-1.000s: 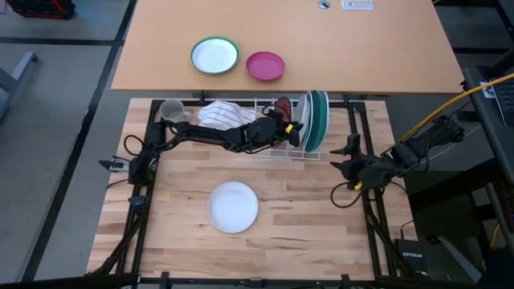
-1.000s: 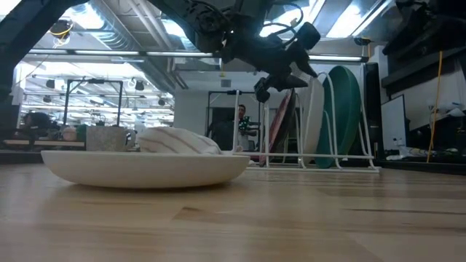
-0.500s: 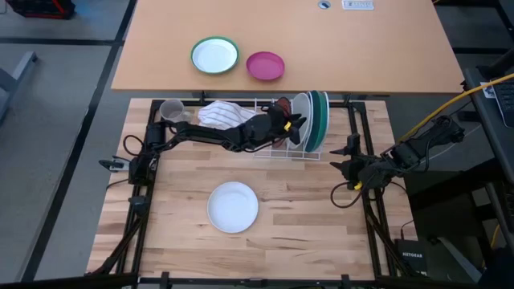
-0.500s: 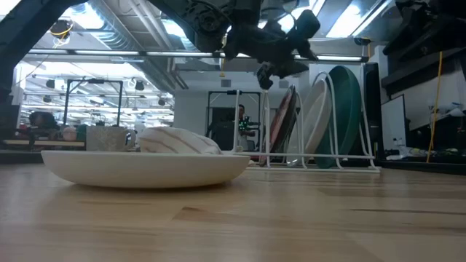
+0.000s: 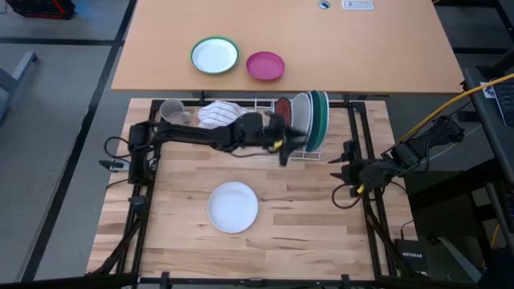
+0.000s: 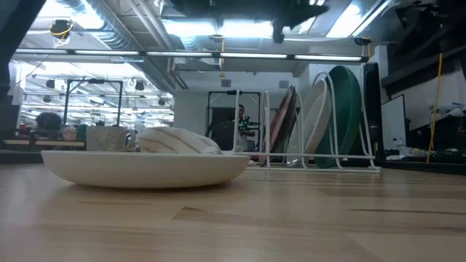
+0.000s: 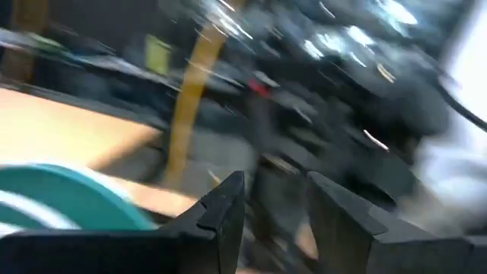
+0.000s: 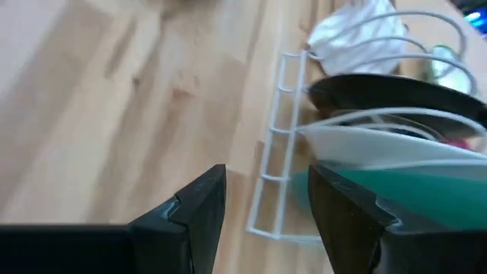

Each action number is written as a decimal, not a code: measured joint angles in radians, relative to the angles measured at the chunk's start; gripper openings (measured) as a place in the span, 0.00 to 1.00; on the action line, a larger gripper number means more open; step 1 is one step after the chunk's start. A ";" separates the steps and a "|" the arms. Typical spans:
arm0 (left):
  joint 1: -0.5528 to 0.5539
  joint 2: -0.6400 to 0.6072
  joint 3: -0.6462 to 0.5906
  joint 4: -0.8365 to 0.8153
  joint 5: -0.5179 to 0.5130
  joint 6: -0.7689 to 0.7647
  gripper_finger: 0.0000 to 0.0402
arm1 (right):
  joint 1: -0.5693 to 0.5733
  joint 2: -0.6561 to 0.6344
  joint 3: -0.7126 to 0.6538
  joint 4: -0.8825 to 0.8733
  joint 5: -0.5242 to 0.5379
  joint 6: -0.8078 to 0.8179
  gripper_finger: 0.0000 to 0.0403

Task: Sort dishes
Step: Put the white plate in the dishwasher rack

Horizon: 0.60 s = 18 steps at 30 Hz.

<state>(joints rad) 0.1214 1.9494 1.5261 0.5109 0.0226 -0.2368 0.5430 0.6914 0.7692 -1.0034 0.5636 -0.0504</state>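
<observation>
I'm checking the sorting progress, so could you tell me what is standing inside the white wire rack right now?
The white wire rack holds three plates on edge: a red-brown plate, a white plate and a dark green plate. The left gripper hides the rack's front slots.

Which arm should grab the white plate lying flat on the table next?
Left, probably. The left gripper is open and empty by the rack, near the white plate; the right gripper waits at the table's edge.

green-rimmed plate, pink bowl; striped cloth, glass cup, wire rack
</observation>
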 joint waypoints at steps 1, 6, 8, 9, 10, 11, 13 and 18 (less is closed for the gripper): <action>-0.013 -0.016 0.000 -0.058 0.050 0.010 0.32 | 0.000 0.000 -0.001 0.017 -0.013 0.012 0.47; -0.106 -0.068 0.000 -0.380 0.187 0.013 0.32 | 0.000 0.000 -0.065 0.190 -0.037 0.022 0.47; -0.155 -0.068 0.000 -0.500 0.191 0.025 0.32 | 0.000 0.000 -0.110 0.287 -0.047 0.023 0.47; -0.182 -0.068 0.000 -0.567 0.190 0.032 0.32 | 0.000 0.000 -0.134 0.339 -0.058 0.023 0.47; -0.209 -0.067 0.000 -0.625 0.190 0.035 0.32 | 0.000 0.002 -0.161 0.396 -0.072 0.023 0.47; -0.236 -0.065 0.000 -0.680 0.186 0.036 0.32 | 0.000 0.010 -0.185 0.456 -0.087 0.023 0.47; -0.292 -0.062 0.000 -0.784 0.159 0.033 0.32 | 0.000 0.023 -0.233 0.569 -0.125 0.028 0.47; -0.422 -0.060 0.000 -0.974 0.048 0.030 0.32 | 0.001 0.091 -0.320 0.807 -0.252 0.080 0.47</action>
<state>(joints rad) -0.3008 1.8893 1.5257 -0.4628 0.0710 -0.2066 0.5440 0.7822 0.4494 -0.1961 0.3117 0.0291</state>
